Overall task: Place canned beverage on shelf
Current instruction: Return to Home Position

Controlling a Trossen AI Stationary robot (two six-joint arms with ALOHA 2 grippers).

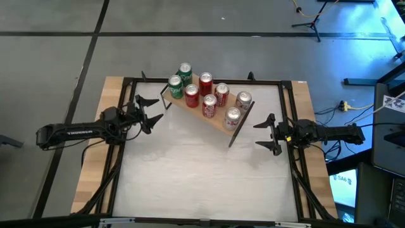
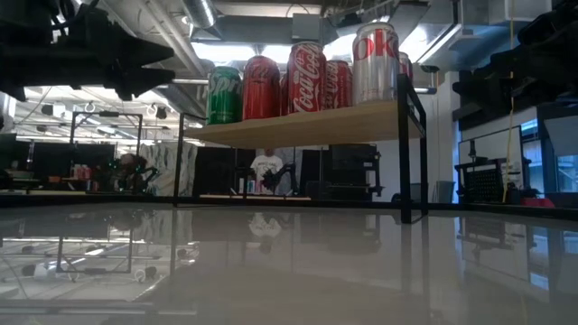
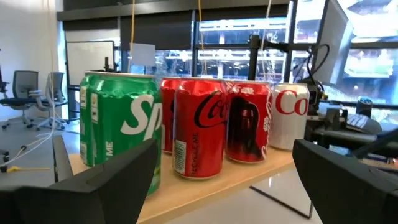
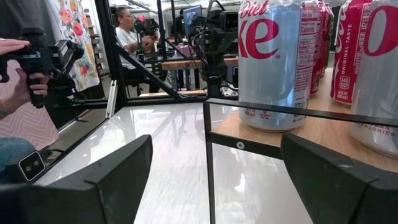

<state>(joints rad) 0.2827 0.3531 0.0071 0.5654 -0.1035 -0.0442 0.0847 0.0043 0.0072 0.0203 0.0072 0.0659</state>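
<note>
Two grippers flank the white table (image 1: 190, 171): the left gripper (image 1: 154, 111) and the right gripper (image 1: 261, 134), each with fingers spread wide and holding nothing. Farther back, between them, the shelf (image 1: 218, 121) stands at a slant, carrying eight cans: green cans (image 1: 175, 83), red cans (image 1: 205, 81), silver cans (image 1: 232, 117).

High view: mounted overhead, facing down at a slant from far off. The whole table (image 1: 190, 174) fills the lower middle of the frame, with the shelf (image 1: 219, 125) at upper centre.

Low view: set at tabletop height, facing level across the surface. The shelf board sits in the upper centre, seen from below.

Left wrist view: close to the shelf, facing its end by the green can (image 3: 118, 130).

Right wrist view: close to the opposite end, facing the silver can (image 4: 270, 62).

All four views share the shelf.
</note>
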